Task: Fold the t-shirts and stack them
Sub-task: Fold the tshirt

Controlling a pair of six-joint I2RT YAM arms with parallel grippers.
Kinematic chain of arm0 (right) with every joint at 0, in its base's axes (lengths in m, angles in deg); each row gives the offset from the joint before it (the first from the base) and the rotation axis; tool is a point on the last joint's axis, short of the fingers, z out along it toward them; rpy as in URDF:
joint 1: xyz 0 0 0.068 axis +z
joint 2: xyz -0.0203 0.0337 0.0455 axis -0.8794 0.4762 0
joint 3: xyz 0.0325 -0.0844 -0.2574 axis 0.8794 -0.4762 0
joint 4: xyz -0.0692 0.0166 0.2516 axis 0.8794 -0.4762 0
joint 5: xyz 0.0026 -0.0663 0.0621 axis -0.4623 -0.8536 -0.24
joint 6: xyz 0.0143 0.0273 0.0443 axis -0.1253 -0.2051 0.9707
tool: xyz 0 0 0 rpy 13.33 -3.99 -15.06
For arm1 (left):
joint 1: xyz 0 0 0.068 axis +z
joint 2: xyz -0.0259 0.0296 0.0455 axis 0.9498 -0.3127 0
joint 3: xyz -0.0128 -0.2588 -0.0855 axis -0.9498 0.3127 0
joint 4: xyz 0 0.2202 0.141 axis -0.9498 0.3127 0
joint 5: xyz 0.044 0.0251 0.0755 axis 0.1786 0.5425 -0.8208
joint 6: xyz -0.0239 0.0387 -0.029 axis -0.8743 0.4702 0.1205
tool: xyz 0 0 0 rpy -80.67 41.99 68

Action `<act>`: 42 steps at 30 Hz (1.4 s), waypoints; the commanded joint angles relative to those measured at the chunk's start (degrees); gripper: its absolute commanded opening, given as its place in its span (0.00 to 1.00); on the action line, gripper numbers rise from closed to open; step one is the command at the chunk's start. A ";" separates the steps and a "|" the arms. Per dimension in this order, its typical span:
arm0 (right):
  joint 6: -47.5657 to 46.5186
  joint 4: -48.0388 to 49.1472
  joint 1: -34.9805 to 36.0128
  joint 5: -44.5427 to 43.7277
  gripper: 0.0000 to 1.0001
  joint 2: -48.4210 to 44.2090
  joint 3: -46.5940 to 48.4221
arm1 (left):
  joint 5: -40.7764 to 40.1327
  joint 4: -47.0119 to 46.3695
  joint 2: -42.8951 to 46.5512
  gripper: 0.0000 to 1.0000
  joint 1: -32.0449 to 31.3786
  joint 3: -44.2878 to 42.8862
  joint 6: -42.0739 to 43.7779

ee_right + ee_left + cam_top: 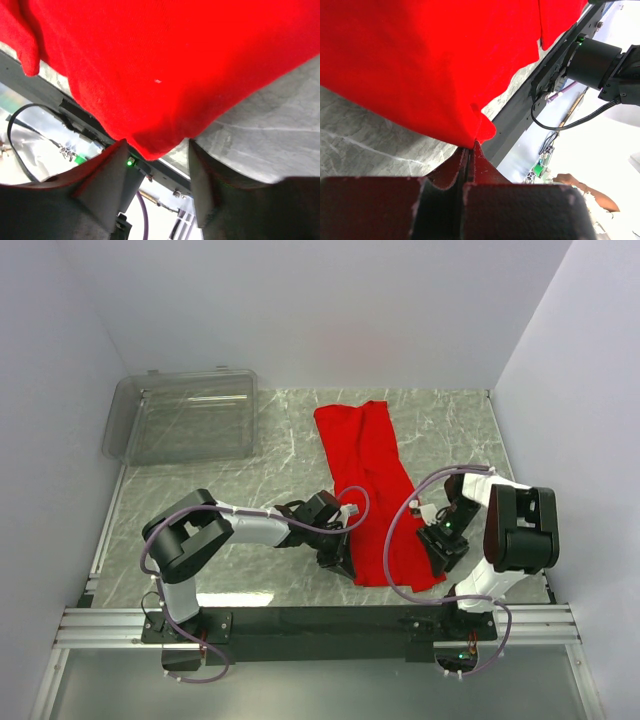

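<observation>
Top external showed the red t-shirt (pixel 372 480) lying as a long strip on the table (pixel 230 490) between my arms. My left gripper (pixel 469 150) was clamped together on its near edge; my right gripper (pixel 157 152) stood apart, straddling the other near corner.

Nothing legible here — no text, label, brand or number can be read.
</observation>
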 commanded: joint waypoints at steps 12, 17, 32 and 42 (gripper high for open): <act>0.58 2.12 0.62 5.35 0.09 1.07 0.88 | 0.42 -0.77 2.93 0.01 -0.41 -1.38 0.79; -1.96 -1.13 -1.75 10.18 0.00 -2.09 2.63 | -0.55 2.39 5.12 0.01 -0.41 -1.56 2.02; -8.91 -12.39 -8.26 19.94 0.00 -8.26 12.39 | -1.17 10.84 7.86 0.01 1.07 -4.54 5.10; -7.08 -14.77 -8.09 21.97 0.00 -1.58 18.45 | 2.25 12.24 4.78 0.01 5.47 -12.63 5.71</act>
